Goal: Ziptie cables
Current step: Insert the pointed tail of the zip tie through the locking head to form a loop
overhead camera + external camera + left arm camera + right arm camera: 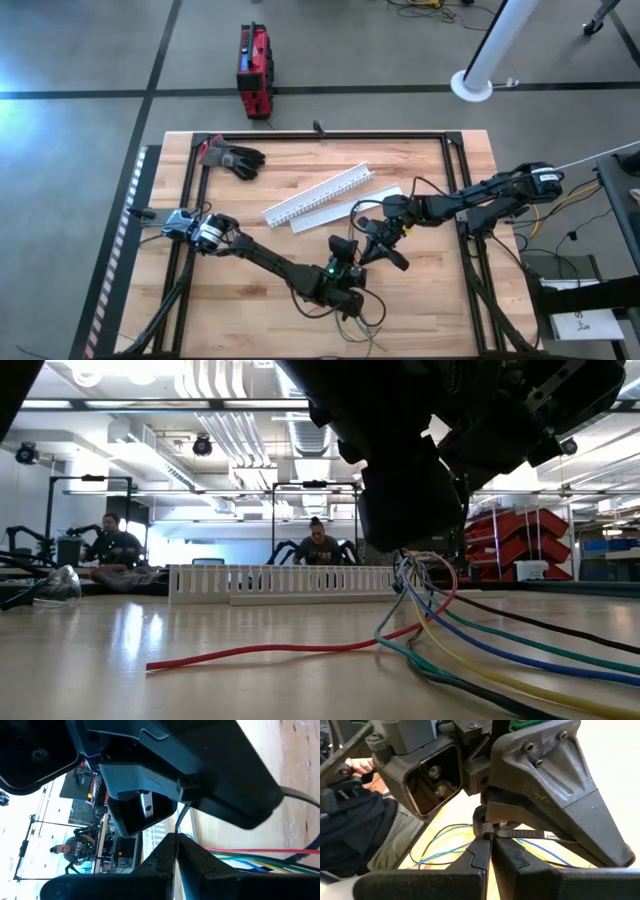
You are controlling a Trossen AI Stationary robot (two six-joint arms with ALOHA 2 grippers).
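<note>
- Overhead, we see both arms meeting near the lower middle of the frame, the left gripper [352, 268] reaching in from the lower left and the right gripper [368, 240] from the right.
- The two grippers sit just beside each other, above the bare wood of the table [420, 310].
- The cables [368, 322] trail from that meeting point toward the bottom edge of the overhead frame, as thin loose loops on the wood.
- From table height, we see the cables [470, 635] fan out from under the dark gripper bodies at upper right of the frame: red, green, blue, yellow and dark strands, with the red one running left along the table.
- In the right wrist view, the right gripper's fingers [515, 857] are pressed together with no gap, clamped on the black zip tie [515, 834], whose head sits just at their tips and whose strap runs off to the right of the frame.
- In the left wrist view, the left gripper's fingers [200, 860] are likewise closed together, pinching a thin dark strand that rises between their tips; we cannot tell whether that strand is the zip tie or a wire.
- The white slotted channel [318, 194] and its flat lid [345, 208] lie near the middle of the overhead frame, apart from the grippers.
- A dark glove [232, 157] rests at the upper left of the table.
- Two people [318, 548] sit in the room beyond the table.
</note>
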